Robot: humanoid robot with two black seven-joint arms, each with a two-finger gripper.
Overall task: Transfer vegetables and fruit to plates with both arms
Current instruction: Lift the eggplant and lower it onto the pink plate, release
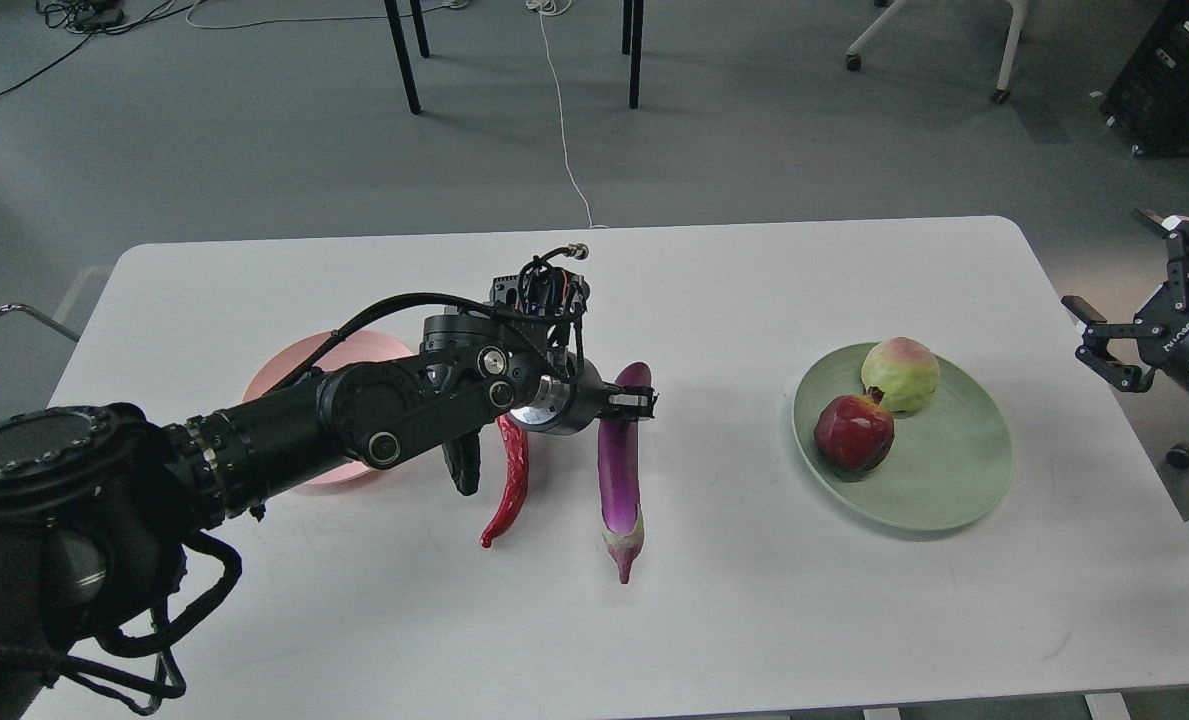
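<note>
My left gripper (632, 402) is shut on the purple eggplant (619, 480) near its upper end; the eggplant points toward me at the table's middle. The red chili pepper (510, 482) lies just left of it, partly under my left arm. The pink plate (294, 365) lies behind that arm, mostly hidden. The pale green plate (954, 500) at the right holds the pomegranate (854, 430) and the yellow-green fruit (900, 373). My right gripper (1124, 300) is open and empty, off the table's right edge.
The white table (754, 620) has its far edge near the top of view. Beyond it on the grey floor are black table legs (404, 60), a white cable (564, 130) and a black cabinet (1179, 80) at the top right.
</note>
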